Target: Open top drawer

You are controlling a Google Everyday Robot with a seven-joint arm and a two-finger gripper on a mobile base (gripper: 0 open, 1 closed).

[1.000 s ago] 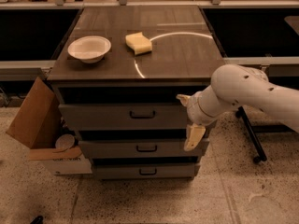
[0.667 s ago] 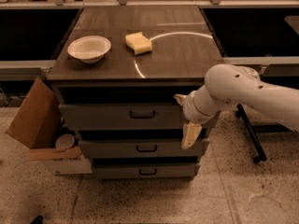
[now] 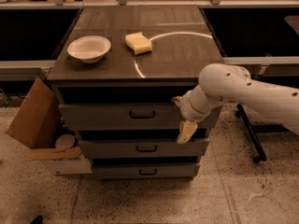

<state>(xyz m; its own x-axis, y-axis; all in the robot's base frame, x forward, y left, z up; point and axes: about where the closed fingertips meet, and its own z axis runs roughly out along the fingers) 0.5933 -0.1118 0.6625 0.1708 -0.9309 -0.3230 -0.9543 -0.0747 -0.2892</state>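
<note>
The top drawer (image 3: 103, 117) is the widest grey front, just under the dark counter top, and looks shut. Its small dark loop handle (image 3: 142, 114) sits at the centre. My gripper (image 3: 186, 131) hangs at the end of the white arm (image 3: 224, 85), in front of the right part of the top drawer front. It is to the right of the handle and a little lower, apart from it. The middle drawer (image 3: 112, 149) and the bottom drawer (image 3: 121, 171) lie below, each with a like handle.
A white bowl (image 3: 88, 48) and a yellow sponge (image 3: 138, 43) rest on the counter top (image 3: 177, 55). An open cardboard box (image 3: 37, 120) leans against the cabinet's left side. A dark wheeled stand leg (image 3: 250, 134) is on the floor at the right.
The arm and gripper have shifted a little to the left along the top drawer front, closer to the handle. The drawers have not moved.
</note>
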